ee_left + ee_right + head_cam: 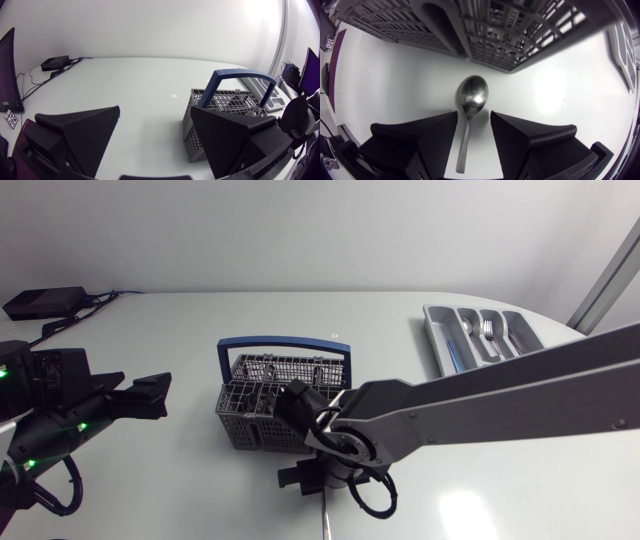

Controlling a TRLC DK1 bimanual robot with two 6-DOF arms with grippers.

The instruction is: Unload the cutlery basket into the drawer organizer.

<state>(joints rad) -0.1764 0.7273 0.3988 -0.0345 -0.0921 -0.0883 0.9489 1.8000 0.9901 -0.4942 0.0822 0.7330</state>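
Right end effector spread around one spoon; left end effector spread; one basket.

- Basket: grey open lattice, with a dark blue handle.
- Spoon: shiny silver (the bowl mirrors dark shapes).
- Organizer: pale grey, holding silver cutlery.
- Table: plain white, glossy.
- Left gripper and right gripper: matte black, finely dotted faces.
- Right arm: silver-grey with a black joint.
- Left arm: black, with small green lights.
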